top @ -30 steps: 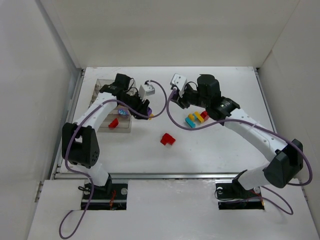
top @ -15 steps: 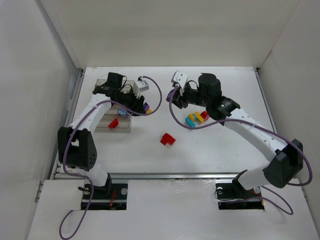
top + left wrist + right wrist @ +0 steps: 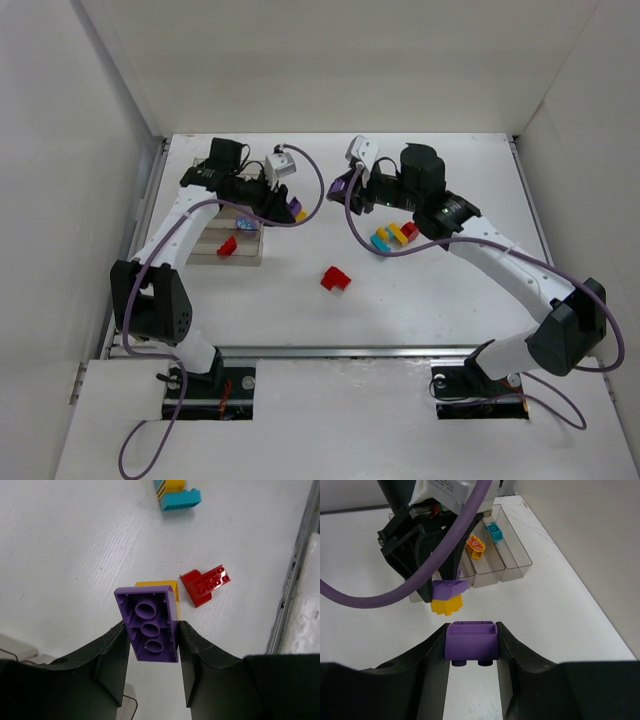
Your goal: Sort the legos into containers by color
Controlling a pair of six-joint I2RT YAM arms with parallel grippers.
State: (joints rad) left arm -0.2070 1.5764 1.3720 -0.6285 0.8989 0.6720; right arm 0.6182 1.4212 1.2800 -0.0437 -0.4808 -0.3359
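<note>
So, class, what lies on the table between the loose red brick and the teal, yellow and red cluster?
Nothing. The left wrist view shows only bare table between the red brick and the cluster.

White table [image 3: 420,300], white enclosure walls [image 3: 330,70], metal edge rail [image 3: 340,351].

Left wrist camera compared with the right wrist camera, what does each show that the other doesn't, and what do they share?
Only the left wrist: a red brick lying on the table and a teal and yellow cluster farther off. Only the right wrist: the right gripper clamped on a purple brick, and the containers holding a teal piece and a yellow piece in separate compartments. Both: the left gripper holding a purple and yellow pair.
</note>
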